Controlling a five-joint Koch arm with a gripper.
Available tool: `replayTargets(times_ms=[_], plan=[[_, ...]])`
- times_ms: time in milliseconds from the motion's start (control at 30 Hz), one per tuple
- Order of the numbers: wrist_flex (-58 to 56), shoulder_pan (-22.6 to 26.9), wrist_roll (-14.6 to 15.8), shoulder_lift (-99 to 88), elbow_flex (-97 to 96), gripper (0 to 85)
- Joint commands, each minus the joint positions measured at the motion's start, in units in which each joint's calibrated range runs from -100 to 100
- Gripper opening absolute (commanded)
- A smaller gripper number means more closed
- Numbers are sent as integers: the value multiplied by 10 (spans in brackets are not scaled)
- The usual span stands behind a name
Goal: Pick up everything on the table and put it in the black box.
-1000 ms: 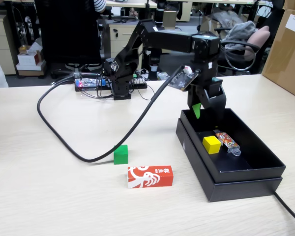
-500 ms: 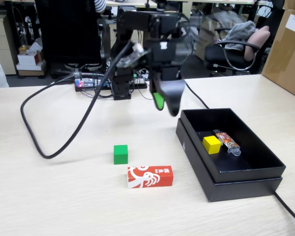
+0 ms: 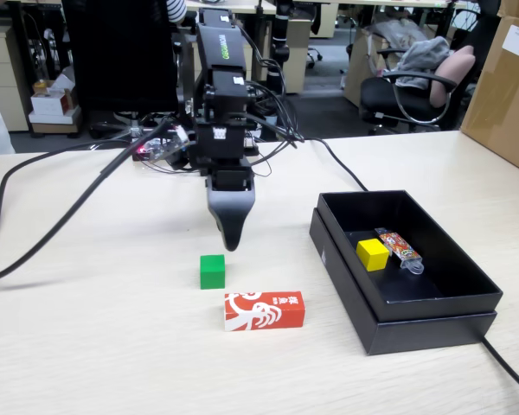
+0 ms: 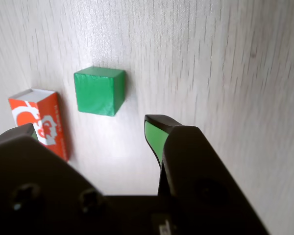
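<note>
The claw (image 3: 232, 238) hangs above the counter (image 3: 86, 346), jaws parted and holding nothing. The green cube (image 4: 99, 90) lies just beyond its tips, untouched, with the red-orange carton (image 4: 43, 122) beside it.

Two cubes (image 3: 212, 271) (image 3: 373, 254), one carton (image 3: 264, 310), one packet (image 3: 400, 248), one box (image 3: 432, 313).

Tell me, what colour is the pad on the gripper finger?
Green; the pad lines the inner face of a black finger, seen best in the wrist view.

gripper (image 3: 232, 240) | swung from black box (image 3: 467, 303) | now above green cube (image 3: 212, 271)
</note>
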Motion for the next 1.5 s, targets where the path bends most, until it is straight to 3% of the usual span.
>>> replayTargets(times_ms=[0,633,933,1167,1467], plan=[[13,-11,-10,28,64,439],[30,-18,-18,176,99,431],[31,-17,-21,185,107,162],[21,-16,-19,164,107,162],[-150,40,5,-15,170,162]])
